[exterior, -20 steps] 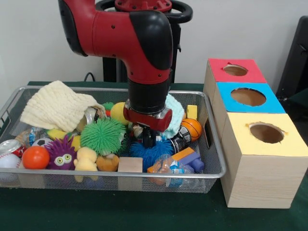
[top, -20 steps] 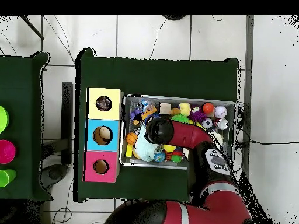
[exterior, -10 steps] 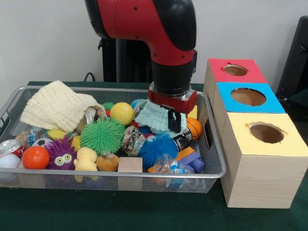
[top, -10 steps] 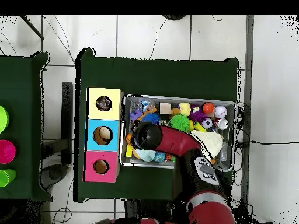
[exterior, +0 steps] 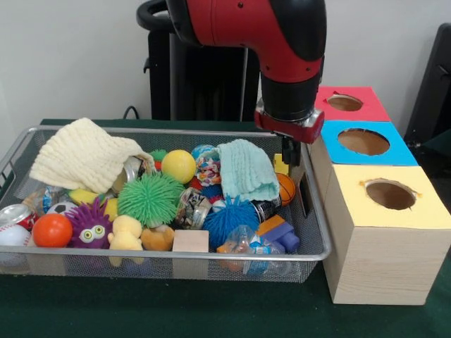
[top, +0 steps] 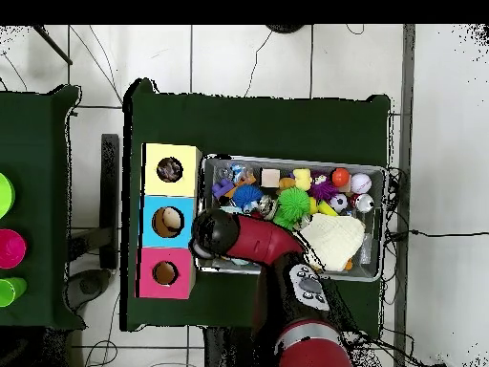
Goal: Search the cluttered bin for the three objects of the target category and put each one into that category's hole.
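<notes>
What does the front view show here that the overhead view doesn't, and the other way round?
Only the front view shows the gripper, hanging at the bin's box-side end, and the teal cloth lying in the bin; overhead, the arm covers both. Only the overhead view shows something dark inside the yellow box's hole, plus coloured items on a second table. Both show the wire bin, the cream cloth, the green spiky ball and the three boxes.

Holed boxes (exterior: 373,190) beside cluttered bin (exterior: 169,257)
</notes>
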